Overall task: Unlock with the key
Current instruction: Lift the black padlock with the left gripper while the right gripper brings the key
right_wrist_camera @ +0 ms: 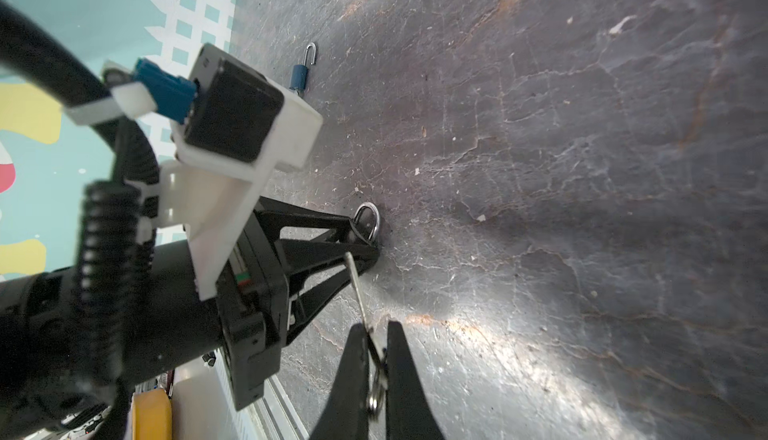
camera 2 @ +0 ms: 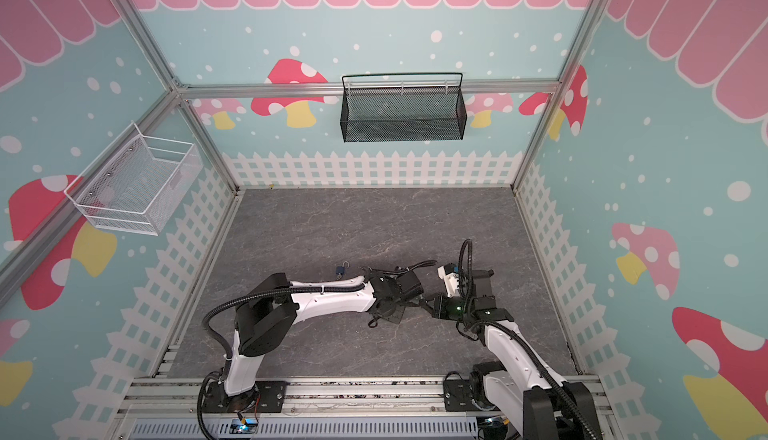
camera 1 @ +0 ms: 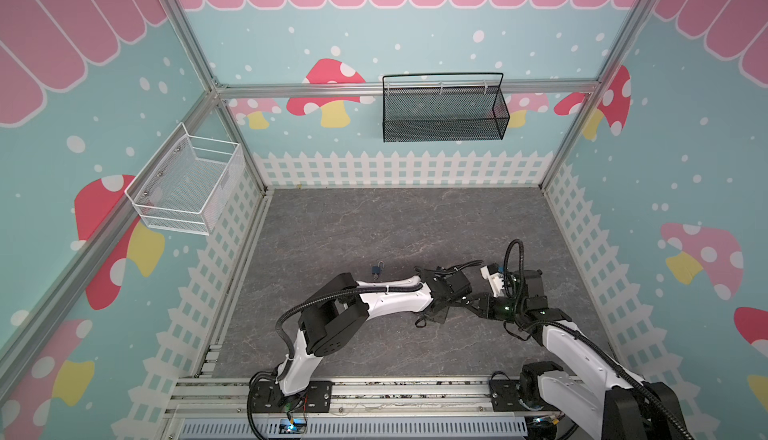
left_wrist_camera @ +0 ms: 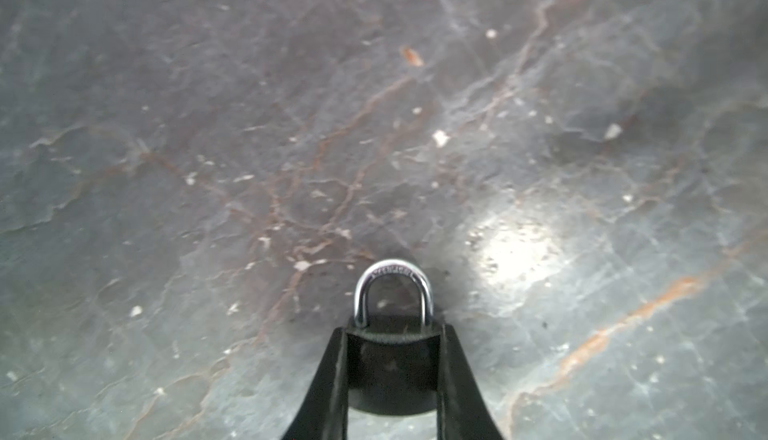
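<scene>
Padlock (left_wrist_camera: 392, 359), dark-bodied, clamped between the left gripper (left_wrist_camera: 392, 334) fingers, down at the table (left_wrist_camera: 166, 126); key (right_wrist_camera: 358, 288) pinched in the closed right gripper (right_wrist_camera: 377, 328), tip reaching the left gripper; blue padlock (right_wrist_camera: 300, 76) lying well apart.

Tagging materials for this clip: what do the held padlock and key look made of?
The padlock has a dark matte body, metal or coated, unclear. Its shackle looks like polished steel, with bright reflections and stamped lettering. The key looks like thin, bare, silvery metal that glints.
</scene>
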Robot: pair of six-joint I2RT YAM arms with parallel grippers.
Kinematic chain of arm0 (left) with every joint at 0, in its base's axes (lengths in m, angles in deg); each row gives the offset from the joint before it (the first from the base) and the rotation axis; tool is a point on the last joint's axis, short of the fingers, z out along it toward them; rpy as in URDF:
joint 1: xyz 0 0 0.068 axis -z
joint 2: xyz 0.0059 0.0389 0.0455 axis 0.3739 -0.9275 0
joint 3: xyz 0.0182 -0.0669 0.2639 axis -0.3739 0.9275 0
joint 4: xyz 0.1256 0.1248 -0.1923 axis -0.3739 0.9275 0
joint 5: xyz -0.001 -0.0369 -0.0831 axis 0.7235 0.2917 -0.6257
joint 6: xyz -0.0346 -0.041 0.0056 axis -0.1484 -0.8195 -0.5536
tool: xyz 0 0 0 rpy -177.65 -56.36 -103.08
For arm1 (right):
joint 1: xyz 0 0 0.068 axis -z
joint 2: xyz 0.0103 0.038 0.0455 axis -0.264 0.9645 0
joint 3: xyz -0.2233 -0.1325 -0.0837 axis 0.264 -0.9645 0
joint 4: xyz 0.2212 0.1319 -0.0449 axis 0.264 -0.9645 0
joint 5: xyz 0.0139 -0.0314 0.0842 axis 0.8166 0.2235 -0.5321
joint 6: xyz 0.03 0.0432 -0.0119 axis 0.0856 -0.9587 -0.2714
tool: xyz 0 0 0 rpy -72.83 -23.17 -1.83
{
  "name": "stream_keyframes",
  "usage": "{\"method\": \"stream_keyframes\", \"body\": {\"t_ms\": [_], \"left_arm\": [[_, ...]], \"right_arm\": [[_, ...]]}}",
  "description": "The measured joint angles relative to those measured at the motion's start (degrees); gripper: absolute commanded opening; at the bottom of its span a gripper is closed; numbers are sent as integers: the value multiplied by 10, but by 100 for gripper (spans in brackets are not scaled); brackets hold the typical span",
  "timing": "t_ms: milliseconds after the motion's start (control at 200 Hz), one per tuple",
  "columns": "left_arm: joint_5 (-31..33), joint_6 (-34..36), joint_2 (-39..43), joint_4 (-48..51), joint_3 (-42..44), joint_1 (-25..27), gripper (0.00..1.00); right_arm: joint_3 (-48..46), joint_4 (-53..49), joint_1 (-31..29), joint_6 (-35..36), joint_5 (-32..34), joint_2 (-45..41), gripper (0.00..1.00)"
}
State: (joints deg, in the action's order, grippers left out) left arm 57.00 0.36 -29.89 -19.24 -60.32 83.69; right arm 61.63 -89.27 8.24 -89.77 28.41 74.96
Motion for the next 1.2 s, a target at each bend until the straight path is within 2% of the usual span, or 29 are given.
{"method": "stream_keyframes", "body": {"t_ms": [210, 390, 520, 685, 870, 1026, 1196], "left_arm": [[-18, -59, 87, -27, 52, -25, 0], [-50, -156, 190, -91, 132, -66, 0], [-69, -230, 235, -134, 177, -85, 0], [-85, -331, 270, -197, 230, -93, 0], [-84, -426, 290, -245, 277, -96, 0], [-73, -469, 296, -263, 295, -96, 0], [-60, -487, 297, -270, 308, -96, 0]], "right_arm": [[14, -30, 0, -3, 11, 0, 0], [42, -47, -1, -8, 22, 8, 0], [44, -47, -21, -26, 37, 9, 0], [44, -37, -88, -76, 73, 9, 0], [43, 10, -195, -155, 125, 10, 0], [43, 51, -273, -208, 179, 31, 0], [47, 75, -352, -245, 235, 66, 0]]}}
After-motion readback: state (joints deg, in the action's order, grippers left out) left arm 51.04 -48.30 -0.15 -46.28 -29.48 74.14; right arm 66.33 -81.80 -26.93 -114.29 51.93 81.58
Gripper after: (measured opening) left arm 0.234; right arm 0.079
